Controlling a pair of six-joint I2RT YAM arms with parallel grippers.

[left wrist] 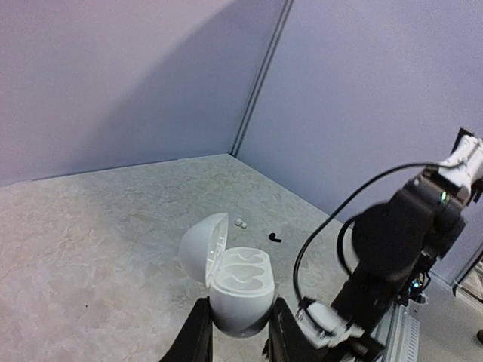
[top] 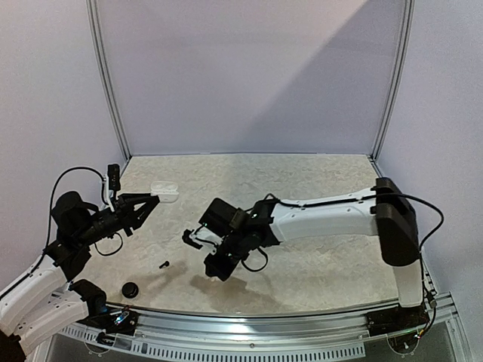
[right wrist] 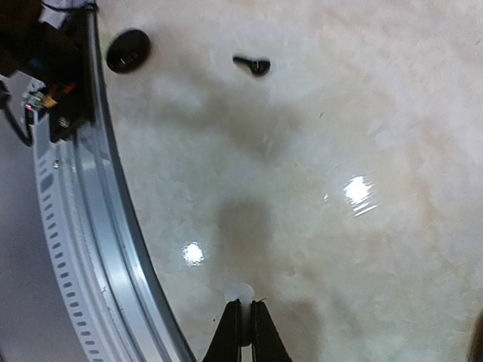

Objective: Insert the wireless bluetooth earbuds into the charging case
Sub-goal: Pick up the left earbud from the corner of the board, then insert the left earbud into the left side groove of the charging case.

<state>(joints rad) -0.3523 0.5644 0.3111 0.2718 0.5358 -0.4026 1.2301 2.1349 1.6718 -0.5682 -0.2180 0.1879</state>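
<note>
Carrying the white earbud (right wrist: pixel 240 292), pinched tight at the tips of the right fingers (right wrist: pixel 226 335) low over the table (right wrist: pixel 339 249), calls for a slow approach to the charging case (left wrist: pixel 240 290), which the left fingers (left wrist: pixel 198 335) grip by its base, lid open and both wells empty. Line stem to well before letting go. A black earbud (top: pixel 164 264) lies on the table near the front edge.

Left hand (top: pixel 149 202) aloft, gripping case (left wrist: pixel 241 290); right hand (right wrist: pixel 241 323) low, pinching white earbud (right wrist: pixel 240 292).
</note>
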